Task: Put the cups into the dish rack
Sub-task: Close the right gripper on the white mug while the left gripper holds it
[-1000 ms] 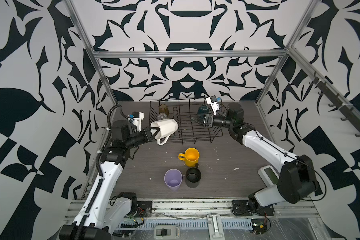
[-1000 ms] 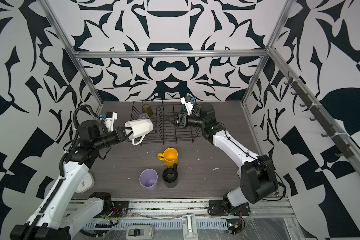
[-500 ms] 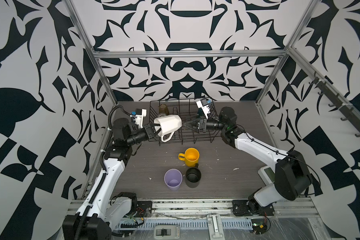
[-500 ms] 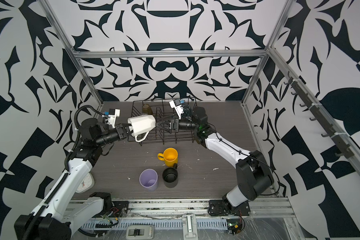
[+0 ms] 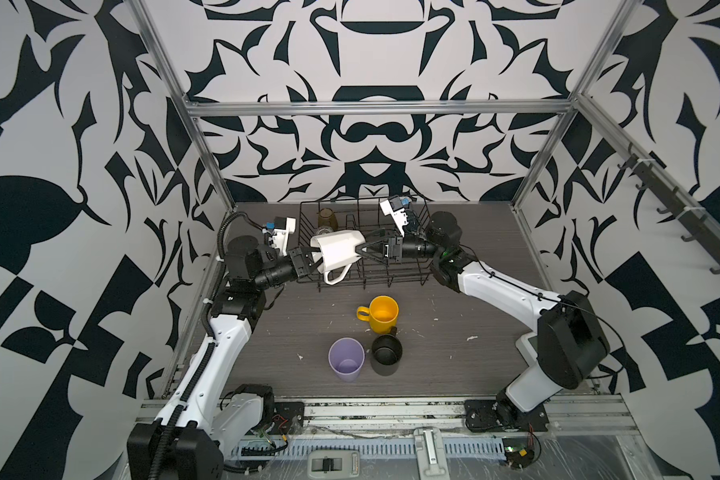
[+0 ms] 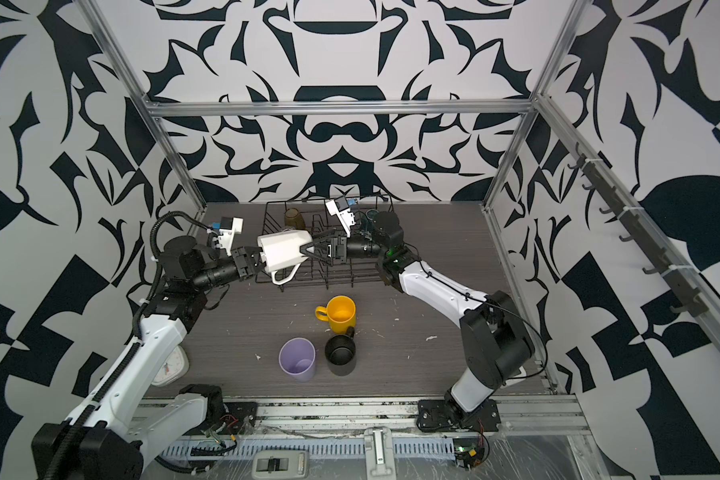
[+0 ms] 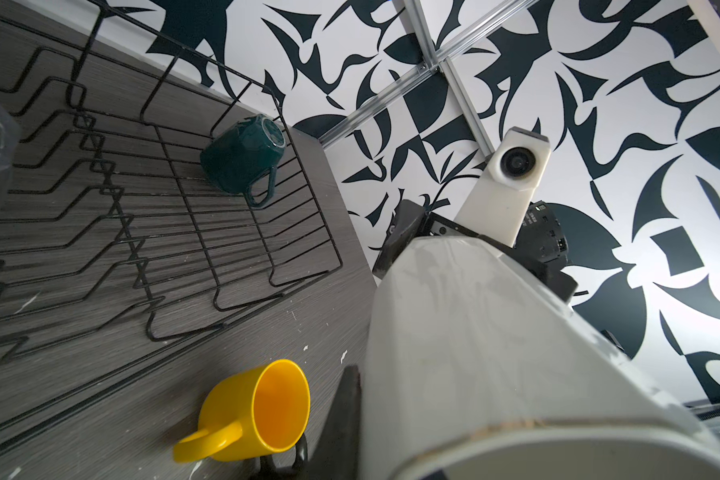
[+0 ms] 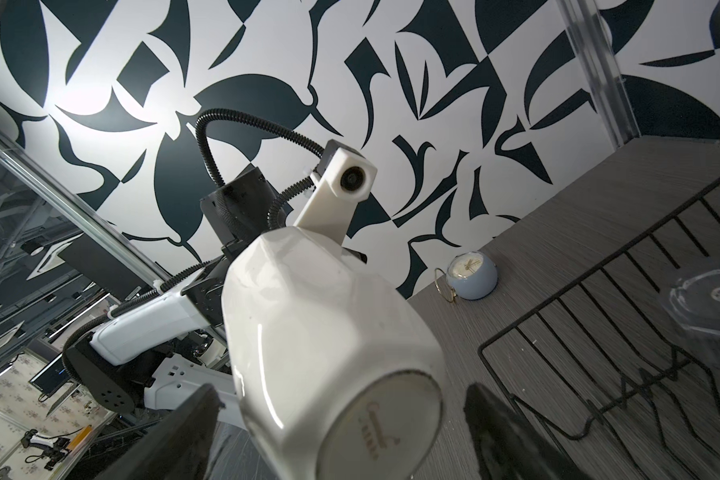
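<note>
Nearest, well short of both claws and lower, on table (image 5: 454, 365): lilac tumbler (image 5: 346, 359) and black mug (image 5: 386, 355), upright, side by side. Just behind them, yellow mug (image 5: 383, 313), upright, handle twd L-arm side, right against black mug's handle; touching or not, can't tell. Square clock (image 6: 171, 365) under L forearm, by table edge.

L arm: rising from front base, elbow bent, wrist about level, aimed across at R claw. L claw (image 5: 312, 258) clamped tight on rim of cream mug (image 5: 337, 250). Mug held in air on its side, base twd R claw, handle hanging down, above rack's near edge.

R arm: long link sloping up from front base to elbow beside rack, then folded back, wrist level, aimed at L claw. R claw (image 5: 360, 249) spread wide, straddling mug's base; in R wrist view fingers (image 8: 196, 419) either side of base w/ gaps, no grip.

Rack (image 5: 391, 276) below and beyond both claws. Inside: clear tumbler (image 8: 707, 307) base up, just past L claw; amber tumbler (image 5: 326, 217) in far corner beyond L claw; green mug (image 7: 242, 156) base up, tilted, in far corner behind R wrist. Round blue clock (image 8: 472, 276) on table outside rack's end, L-claw side.
</note>
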`<act>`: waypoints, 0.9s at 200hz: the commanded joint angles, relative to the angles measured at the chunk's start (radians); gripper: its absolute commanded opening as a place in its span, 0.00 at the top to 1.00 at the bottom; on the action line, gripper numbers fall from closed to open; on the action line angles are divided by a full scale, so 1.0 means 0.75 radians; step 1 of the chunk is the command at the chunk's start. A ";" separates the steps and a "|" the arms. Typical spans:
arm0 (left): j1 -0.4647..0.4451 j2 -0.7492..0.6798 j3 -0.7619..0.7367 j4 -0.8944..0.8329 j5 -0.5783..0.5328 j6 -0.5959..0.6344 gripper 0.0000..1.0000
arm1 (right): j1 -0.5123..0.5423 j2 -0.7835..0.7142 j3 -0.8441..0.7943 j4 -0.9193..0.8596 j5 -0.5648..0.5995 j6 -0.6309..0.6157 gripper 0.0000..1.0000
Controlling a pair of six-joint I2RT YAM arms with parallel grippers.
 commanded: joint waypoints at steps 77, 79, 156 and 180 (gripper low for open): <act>0.006 0.014 -0.010 0.205 0.115 -0.071 1.00 | 0.062 0.091 0.145 0.213 -0.043 0.127 0.05; 0.006 0.015 -0.010 0.206 0.115 -0.073 1.00 | 0.064 0.093 0.146 0.217 -0.045 0.130 0.05; 0.006 0.026 0.005 0.213 0.138 -0.084 1.00 | 0.111 0.166 0.212 0.236 -0.072 0.185 0.06; 0.006 0.036 0.014 0.213 0.144 -0.089 1.00 | 0.123 0.175 0.222 0.200 -0.070 0.168 0.07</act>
